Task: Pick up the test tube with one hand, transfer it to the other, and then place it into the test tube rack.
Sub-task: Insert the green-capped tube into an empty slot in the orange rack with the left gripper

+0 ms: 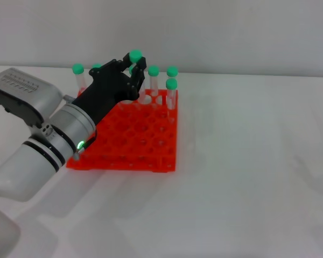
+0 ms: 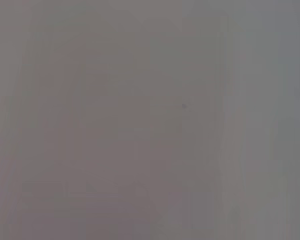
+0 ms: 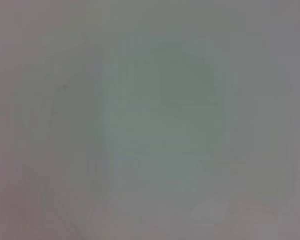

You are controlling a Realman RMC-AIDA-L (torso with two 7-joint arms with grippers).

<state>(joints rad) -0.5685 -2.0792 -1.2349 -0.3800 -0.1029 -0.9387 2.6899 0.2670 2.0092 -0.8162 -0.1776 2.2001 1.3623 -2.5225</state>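
Head view: left gripper [image 1: 133, 69] is seen over the far rows of the test tube rack [image 1: 130, 138], fingers clamped on the test tube [image 1: 134, 58], held approx upright w/ its green cap just above the fingertips. Pick-up is judged done, since the tube sits in the green-lit arm's gripper. Left to do: lowering into a free hole, release, retreat. Other green-capped tubes [image 1: 171, 91] stand just beside and behind the gripper, so clearance is judged tight. Tube tip is hidden by the fingers; hole alignment can't be told. Right gripper isn't in view; both wrist views show nothing usable.
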